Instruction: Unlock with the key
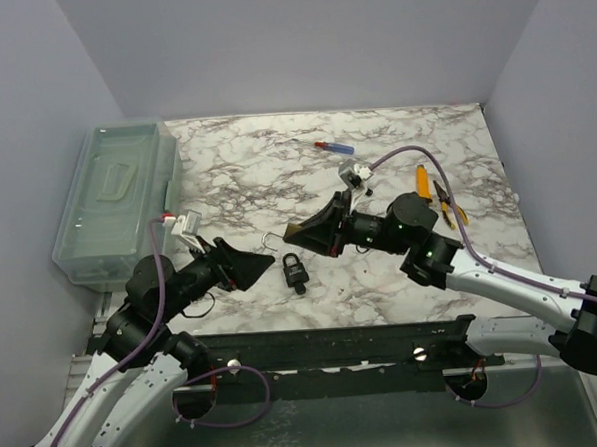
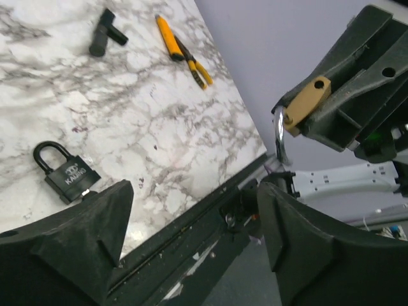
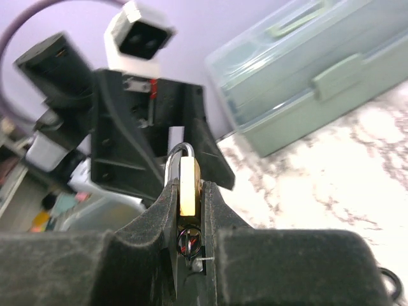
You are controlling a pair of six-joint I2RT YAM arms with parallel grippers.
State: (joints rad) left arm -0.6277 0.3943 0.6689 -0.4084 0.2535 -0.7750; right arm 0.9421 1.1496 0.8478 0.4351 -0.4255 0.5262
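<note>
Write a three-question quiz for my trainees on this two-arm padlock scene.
1. True or false: the black padlock lies inside the clear plastic box.
2. What does the right gripper clamp? A) a brass padlock with a silver shackle B) yellow-handled pliers C) nothing
3. Fill in: the left gripper has its jaws ____.
Key: 1 false; 2 A; 3 open.
</note>
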